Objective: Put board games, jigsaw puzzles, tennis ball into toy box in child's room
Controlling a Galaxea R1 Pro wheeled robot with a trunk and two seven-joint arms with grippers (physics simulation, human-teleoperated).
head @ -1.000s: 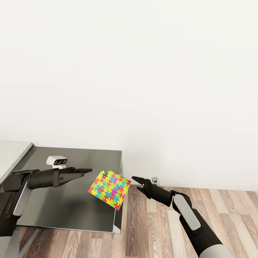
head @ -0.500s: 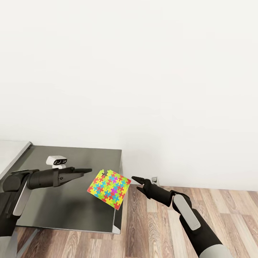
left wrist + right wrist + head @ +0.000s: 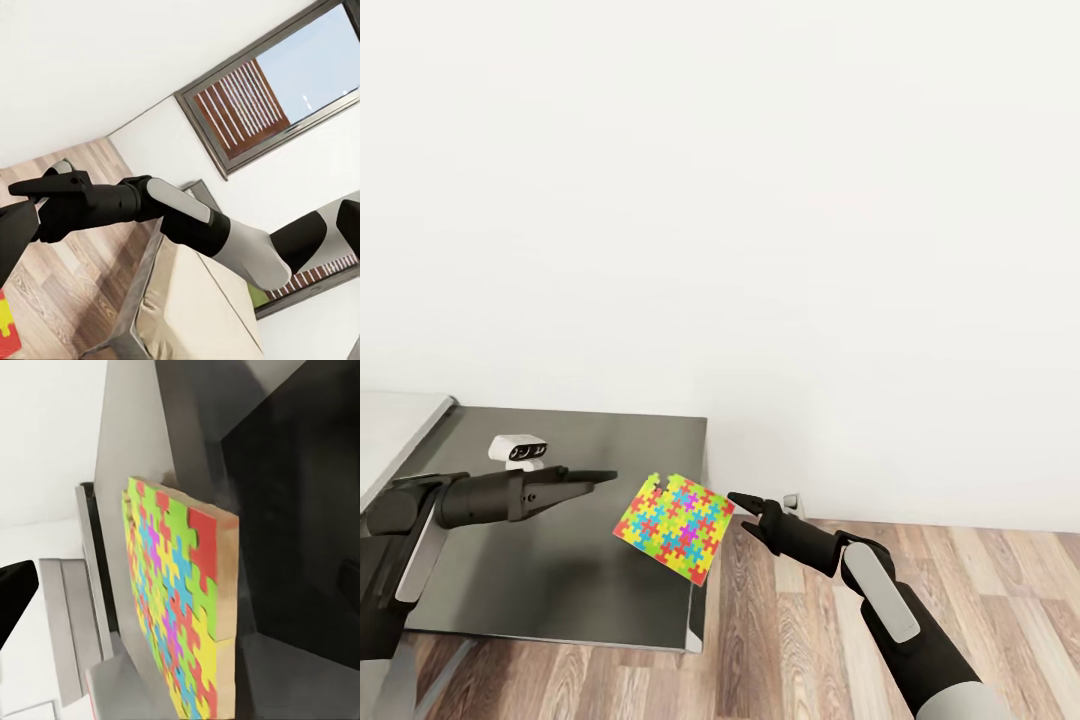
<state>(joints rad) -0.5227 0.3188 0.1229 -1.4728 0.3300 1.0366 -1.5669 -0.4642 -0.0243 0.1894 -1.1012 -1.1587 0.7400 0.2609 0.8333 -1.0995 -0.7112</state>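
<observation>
The jigsaw puzzle (image 3: 675, 528) sits in the lower centre of the head view, a flat multicoloured tile tilted on a diagonal, overlapping the right edge of the dark grey unit (image 3: 560, 520) at lower left. No finger touches it: it lies between the two grippers, just beside the tip of the right gripper (image 3: 745, 503) and somewhat farther from the left gripper (image 3: 600, 477). The right wrist view presents the puzzle (image 3: 184, 600) at an oblique angle, its multicoloured face toward the camera, with the dark surface behind it; whether the tile rests on the unit's corner or hangs free cannot be determined. The right gripper's fingers are wide open with nothing between them, so it is released. The left gripper's fingers are wide apart and hold nothing. In the left wrist view the right arm (image 3: 150, 210) crosses the frame above the bed (image 3: 191, 300), and a corner of the puzzle (image 3: 9, 330) shows at lower left. The step in hand appears to be securing the puzzle. Recommended procedure: keep the right gripper's jaws wide open, align them across the thin edge, advance until the tile is well seated, then close firmly. A shallow pinch risks the tile pivoting or sliding to the wood floor (image 3: 790, 650).
</observation>
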